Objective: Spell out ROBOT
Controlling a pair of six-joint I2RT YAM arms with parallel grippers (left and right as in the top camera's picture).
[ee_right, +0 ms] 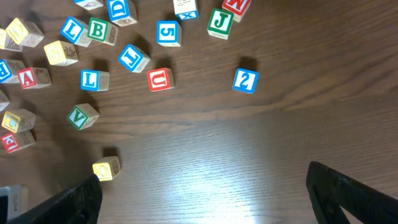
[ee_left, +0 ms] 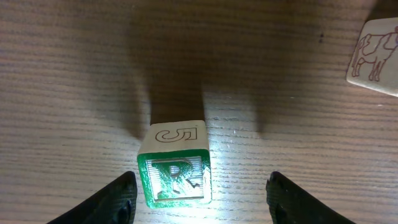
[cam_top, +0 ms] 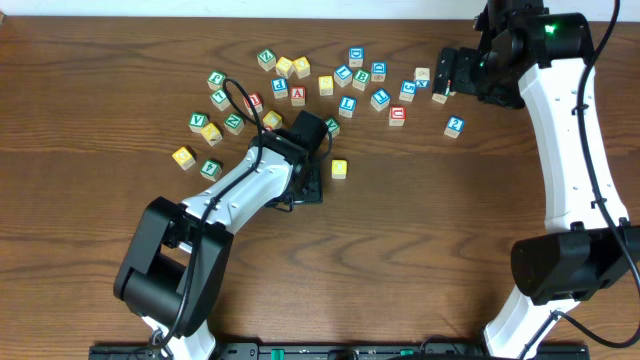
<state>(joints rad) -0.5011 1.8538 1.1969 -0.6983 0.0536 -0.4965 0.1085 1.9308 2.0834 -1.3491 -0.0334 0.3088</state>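
Note:
The green-framed R cube (ee_left: pixel 177 180) stands on the wood between my left gripper's (ee_left: pixel 202 202) open fingers, nearer the left finger (ee_left: pixel 115 200), with a gap on each side. In the overhead view my left gripper (cam_top: pixel 308 185) covers that cube, and a yellow-faced cube (cam_top: pixel 339 168) lies just to its right. The green B cube (ee_right: pixel 97 30) (cam_top: pixel 361 78) sits in the scattered pile. My right gripper (ee_right: pixel 214 205) (cam_top: pixel 445 78) hangs open over bare wood at the pile's right end, holding nothing. The yellow-faced cube (ee_right: pixel 106 168) lies near its left finger.
Several loose letter cubes spread across the back middle of the table, among them a red A (cam_top: pixel 297 94), a red U (ee_right: pixel 160 79) and a blue 2 (cam_top: pixel 454 126). A cube side with a cow drawing (ee_left: pixel 376 56) lies to the right of the R cube.

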